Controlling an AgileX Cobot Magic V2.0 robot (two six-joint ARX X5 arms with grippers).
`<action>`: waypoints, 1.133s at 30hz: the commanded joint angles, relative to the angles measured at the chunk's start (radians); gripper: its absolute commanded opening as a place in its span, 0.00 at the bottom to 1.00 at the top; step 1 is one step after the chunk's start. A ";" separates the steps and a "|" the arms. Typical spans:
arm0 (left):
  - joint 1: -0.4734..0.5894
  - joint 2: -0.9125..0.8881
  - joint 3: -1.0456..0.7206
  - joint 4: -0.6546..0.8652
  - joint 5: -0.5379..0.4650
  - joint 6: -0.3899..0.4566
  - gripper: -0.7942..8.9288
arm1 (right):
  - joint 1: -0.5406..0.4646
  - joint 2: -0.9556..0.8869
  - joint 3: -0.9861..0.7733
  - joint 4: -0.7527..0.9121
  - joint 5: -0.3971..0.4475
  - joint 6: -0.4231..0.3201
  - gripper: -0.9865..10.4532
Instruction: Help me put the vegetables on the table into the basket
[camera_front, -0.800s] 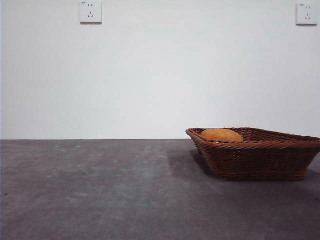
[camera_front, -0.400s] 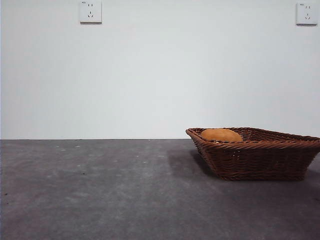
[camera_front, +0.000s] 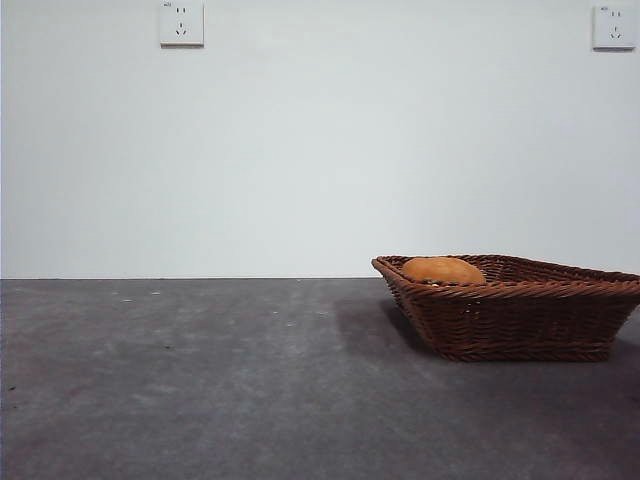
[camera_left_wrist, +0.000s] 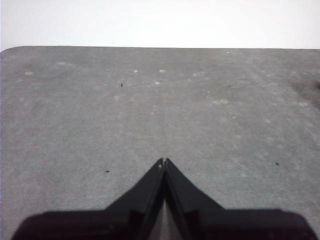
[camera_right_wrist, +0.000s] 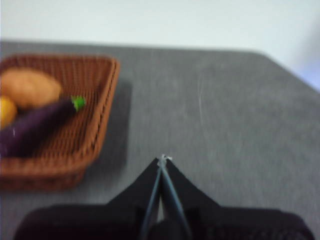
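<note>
Brown wicker basket (camera_front: 520, 305) sat right on the table (camera_front: 200, 390) in front view, potato (camera_front: 442, 270) inside. Left wrist: left gripper (camera_left_wrist: 163, 162) closed, empty, over bare table. Right wrist: right gripper (camera_right_wrist: 162, 160) closed, empty, beside the basket; eggplant (camera_right_wrist: 37, 122), potato, corn (camera_right_wrist: 6, 111) all inside. Loading looked done; next move probably just parking both arms.
</note>
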 joint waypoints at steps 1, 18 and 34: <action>0.002 0.001 -0.010 0.005 0.000 -0.010 0.08 | 0.000 -0.013 -0.010 0.008 0.004 -0.004 0.09; 0.002 0.002 -0.010 0.005 0.001 -0.010 0.08 | 0.000 -0.022 -0.010 0.006 0.004 -0.003 0.09; 0.002 0.002 -0.010 0.005 0.001 -0.010 0.08 | 0.000 -0.021 -0.010 0.006 0.004 -0.003 0.09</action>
